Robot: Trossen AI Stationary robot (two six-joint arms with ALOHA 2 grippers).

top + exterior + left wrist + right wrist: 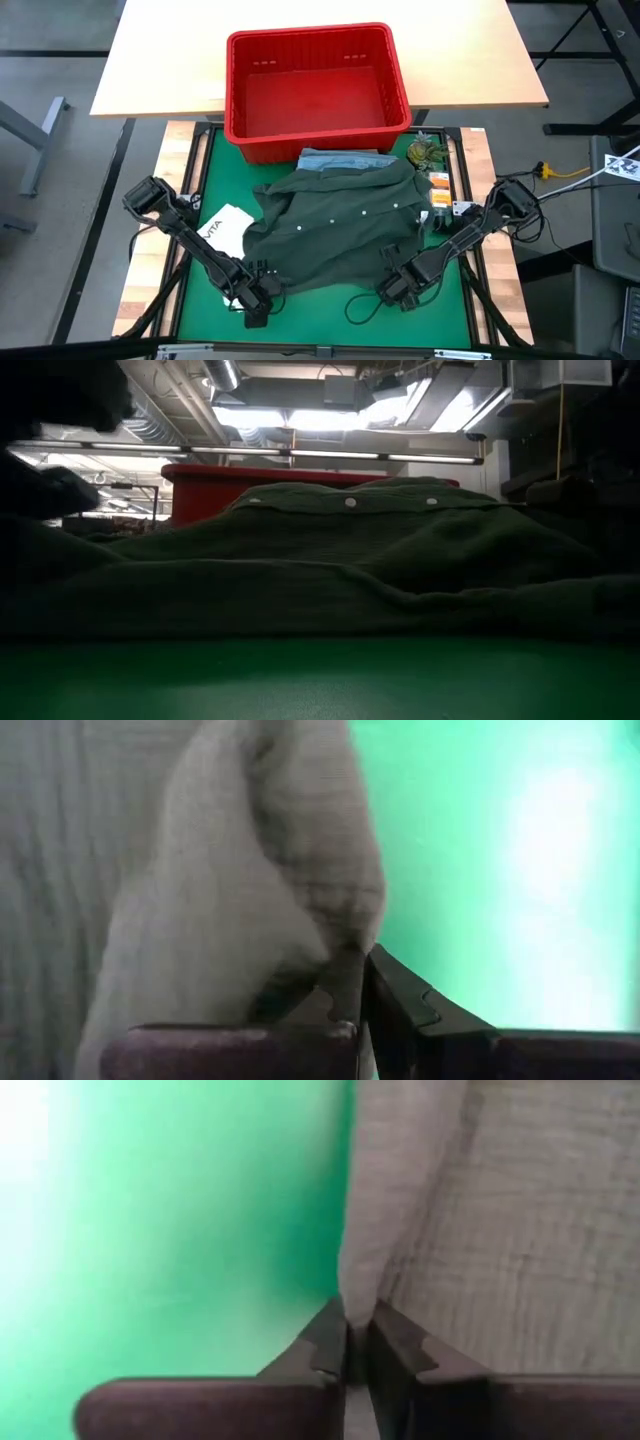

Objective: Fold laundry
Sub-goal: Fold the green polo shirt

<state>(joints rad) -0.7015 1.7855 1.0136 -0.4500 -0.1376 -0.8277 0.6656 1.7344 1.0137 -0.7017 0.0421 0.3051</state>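
A dark green-grey buttoned shirt point(335, 225) lies spread and rumpled on the green mat point(320, 310). In the low view the shirt point(350, 560) fills the width as a low mound. A light blue piece point(340, 158) shows from under its far edge. My left gripper point(256, 297) is at the shirt's near left corner, shut on cloth. My right gripper point(396, 290) is at the near right corner, also shut on cloth. My left gripper pinches a bunched fold of the shirt's near left corner point(335, 935) between its two fingers. It comes from above, slanting steeply down. The cloth rises as a ridge from the fingertips, and the rest of the shirt lies on the mat. My right gripper pinches a narrow fold at the shirt's near right edge point(360, 1292) between its two fingers, which point straight down. The fold is gathered into the fingertips, and the cloth beside it spreads flat on the mat.
A red basket point(315, 85) stands at the far side, right behind the laundry. A white tote bag point(225, 228) lies at the left, partly under the shirt. Small items point(435, 175) sit along the right edge. A black cable point(360, 305) loops on the near mat.
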